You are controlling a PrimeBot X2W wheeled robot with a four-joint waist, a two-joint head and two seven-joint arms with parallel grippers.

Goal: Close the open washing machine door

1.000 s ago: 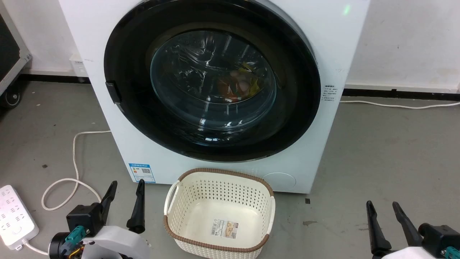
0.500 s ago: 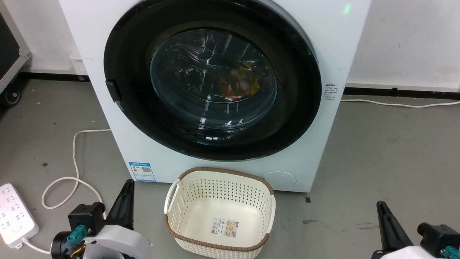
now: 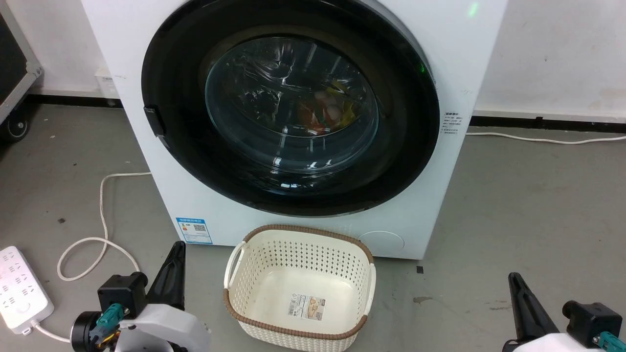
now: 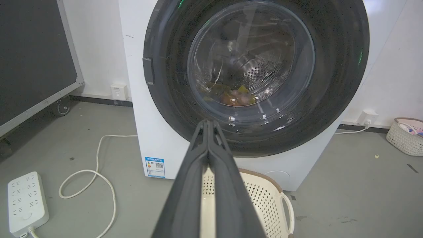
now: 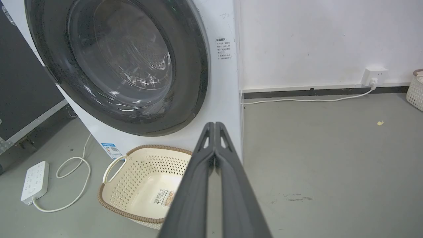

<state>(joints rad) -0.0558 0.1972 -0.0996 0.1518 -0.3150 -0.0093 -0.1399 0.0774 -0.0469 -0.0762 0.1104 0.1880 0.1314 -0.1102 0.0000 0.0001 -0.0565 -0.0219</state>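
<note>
Grey floor (image 3: 513, 195); washing machine door (image 3: 291, 105) cropped above; left gripper (image 4: 208, 123), right gripper (image 5: 214, 124) pinched together.

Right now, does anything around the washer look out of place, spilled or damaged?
Nothing looks spilled or damaged. The washing machine door appears shut against the cabinet, and the empty basket stands upright before it. A power strip and a looped white cable lie loose on the floor to the left.

Washing machine door (image 3: 166, 161) — glossy black, shut flush
</note>
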